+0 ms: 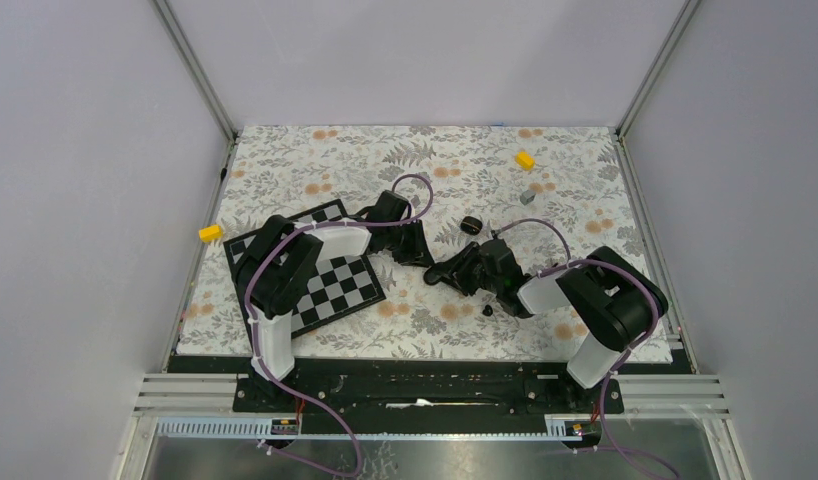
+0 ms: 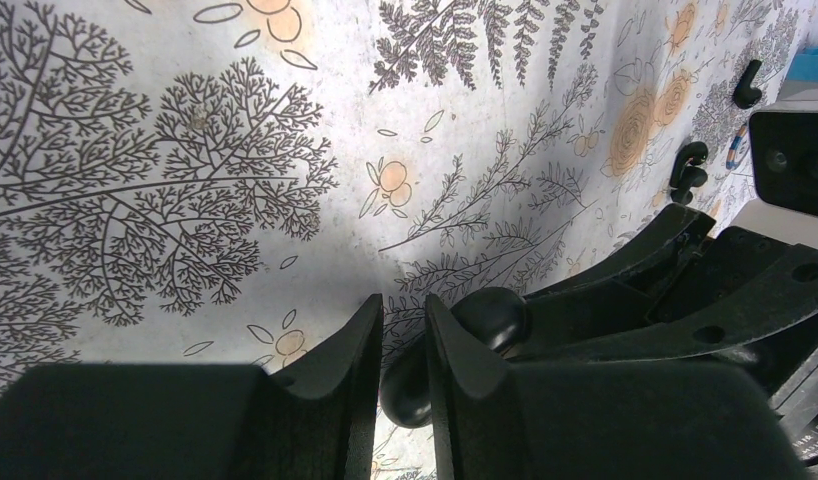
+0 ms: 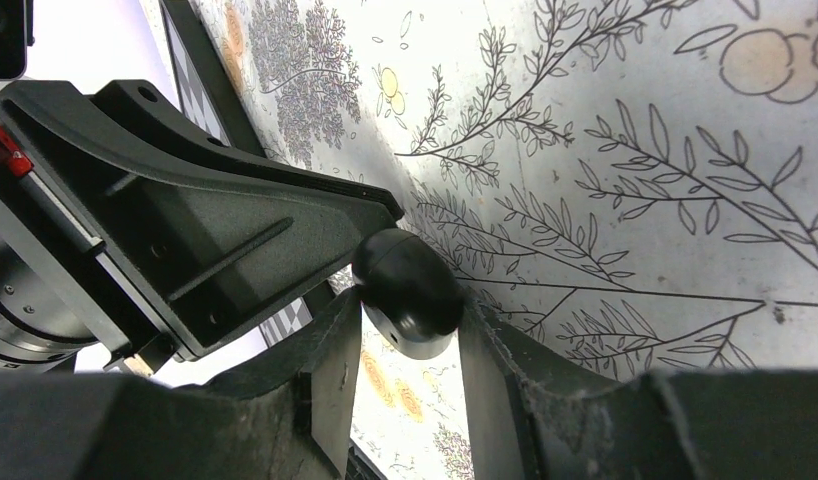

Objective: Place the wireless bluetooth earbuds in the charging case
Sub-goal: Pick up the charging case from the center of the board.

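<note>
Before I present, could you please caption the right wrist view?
Between the right gripper's fingers sits the charging case, left gripper close beside.

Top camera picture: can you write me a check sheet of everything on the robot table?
Surface: flowery white cloth, leaf and orange-blossom print.
Job's things: small black rounded charging case between the right gripper fingers; two small black bits, likely earbuds, loose on cloth.
Clutter: black-and-white checkerboard, two yellow blocks, small grey piece.
Grippers: left gripper shut, beside case; right gripper seemingly gripping case.
Cables: purple cables loop along both arms.
Surroundings: plain pale walls, metal frame posts.
</note>
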`<state>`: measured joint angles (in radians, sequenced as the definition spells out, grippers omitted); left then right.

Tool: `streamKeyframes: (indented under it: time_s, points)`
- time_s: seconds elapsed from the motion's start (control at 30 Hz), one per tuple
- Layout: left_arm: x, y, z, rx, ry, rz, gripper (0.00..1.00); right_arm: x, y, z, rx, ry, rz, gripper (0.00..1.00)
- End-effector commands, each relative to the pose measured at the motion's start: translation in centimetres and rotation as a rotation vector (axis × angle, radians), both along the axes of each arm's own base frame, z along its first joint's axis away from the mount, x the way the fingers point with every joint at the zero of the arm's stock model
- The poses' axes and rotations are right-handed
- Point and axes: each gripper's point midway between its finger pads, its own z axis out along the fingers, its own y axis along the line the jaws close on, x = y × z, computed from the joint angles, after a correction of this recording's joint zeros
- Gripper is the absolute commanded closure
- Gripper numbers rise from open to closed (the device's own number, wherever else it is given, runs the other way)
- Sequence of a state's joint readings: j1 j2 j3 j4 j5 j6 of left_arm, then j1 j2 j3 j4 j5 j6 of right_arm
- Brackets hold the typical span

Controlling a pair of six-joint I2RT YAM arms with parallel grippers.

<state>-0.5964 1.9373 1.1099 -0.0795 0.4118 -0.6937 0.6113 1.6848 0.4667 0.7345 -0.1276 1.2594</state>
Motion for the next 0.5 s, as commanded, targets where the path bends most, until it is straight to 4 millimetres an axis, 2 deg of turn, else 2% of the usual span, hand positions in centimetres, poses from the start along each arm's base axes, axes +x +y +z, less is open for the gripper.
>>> streamKeyframes:
  time_s: [0.0,0.17,0.47]
  points:
    - [-1.7,0.4,-0.8,0.03,0.04,-0.024,0.75,-0.2,-0.7,-1.0,-0.02,0.018,-0.008,0.67]
    - [-1.1,0.6,0.1,0.048,0.008,-0.019,0.74,-0.3,-0.7,-0.3,-0.024,-0.009,0.01,0.8]
    - [0.5,1.2,3.0,0.072,-0.069,-0.009,0.68,-0.2,-1.7,0.7,-0.102,-0.061,0.095,0.81]
